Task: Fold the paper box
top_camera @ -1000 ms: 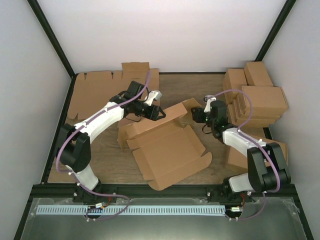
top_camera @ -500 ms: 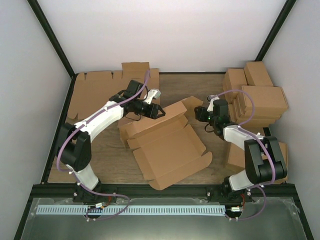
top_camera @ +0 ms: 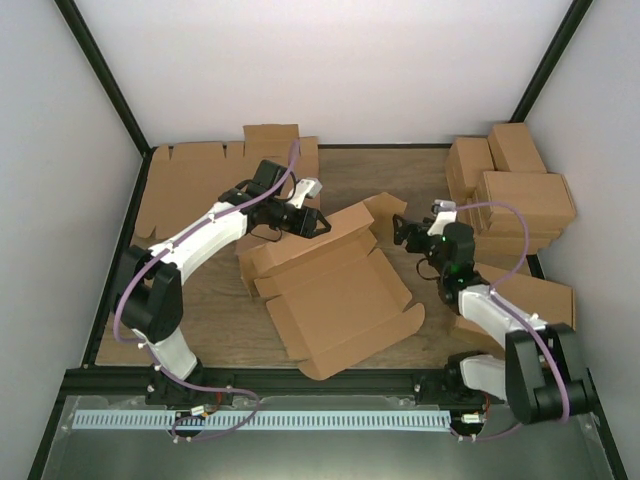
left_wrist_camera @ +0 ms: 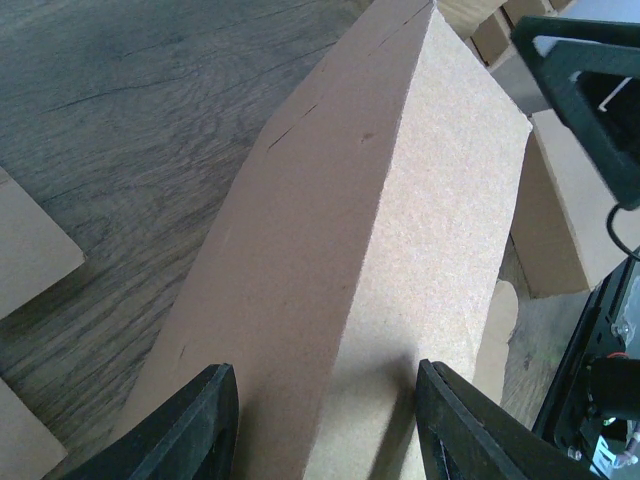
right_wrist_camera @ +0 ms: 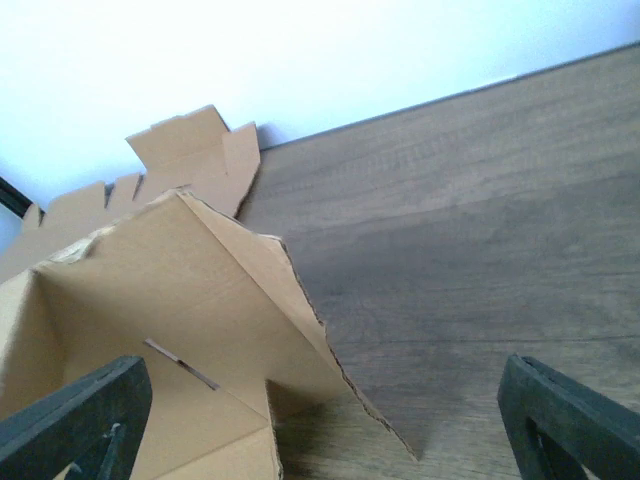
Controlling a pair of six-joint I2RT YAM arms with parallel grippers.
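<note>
Mid-fold at centre frame: propping the upper wall [top_camera: 312, 243] of the paper box [top_camera: 338, 298] with the left tool [left_wrist_camera: 320, 420] astride it, grip impossible to tell, the right tool [top_camera: 399, 230] gaping empty beside, next probably calling for tucking the right-hand flap [top_camera: 384, 211] inward.

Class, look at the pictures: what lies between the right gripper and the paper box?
Only bare table. The open right gripper sits just off the paper box, near its raised flap. The right wrist view shows it best.
</note>
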